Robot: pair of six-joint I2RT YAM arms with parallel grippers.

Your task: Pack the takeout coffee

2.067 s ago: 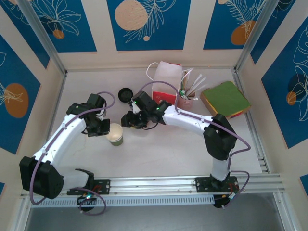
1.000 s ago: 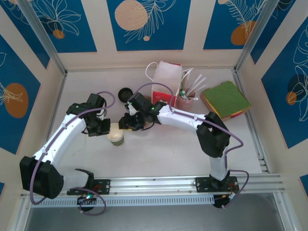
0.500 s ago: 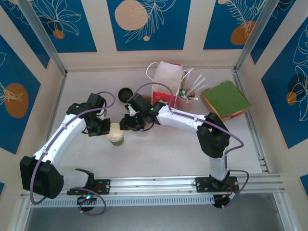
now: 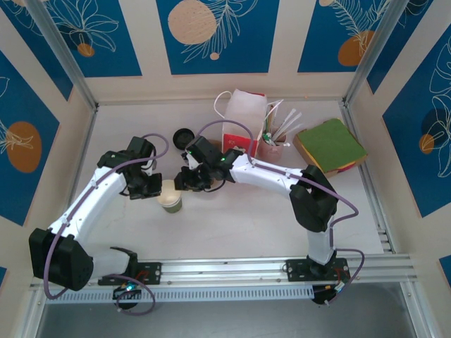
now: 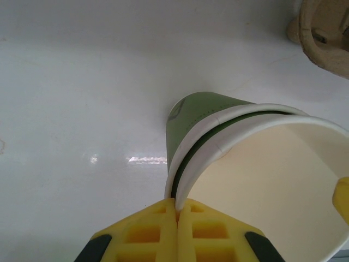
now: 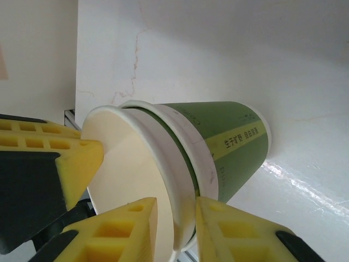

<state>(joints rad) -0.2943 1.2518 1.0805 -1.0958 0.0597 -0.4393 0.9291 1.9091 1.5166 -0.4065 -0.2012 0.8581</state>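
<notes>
A lidless green paper cup (image 4: 169,197) with a cream inside stands on the white table left of centre. It is two cups nested, with two white rims showing one behind the other (image 5: 218,136). My left gripper (image 5: 177,210) is shut on the near rim. My right gripper (image 6: 177,218) straddles the opposite rims, one finger inside the cup (image 6: 234,147) and one outside, with a small gap still left. In the top view both grippers, left (image 4: 156,189) and right (image 4: 182,182), meet over the cup. The takeout coffee cup is in view.
A loose black lid (image 4: 184,136) lies behind the cup. The red-and-white bag (image 4: 243,116) stands at the back centre, next to a pink holder of stirrers (image 4: 271,148) and a green pad (image 4: 330,144). Patterned walls enclose the table.
My right gripper has moved left onto the cup's rim and its jaws have narrowed around it. The left arm and the cup have stayed put.
</notes>
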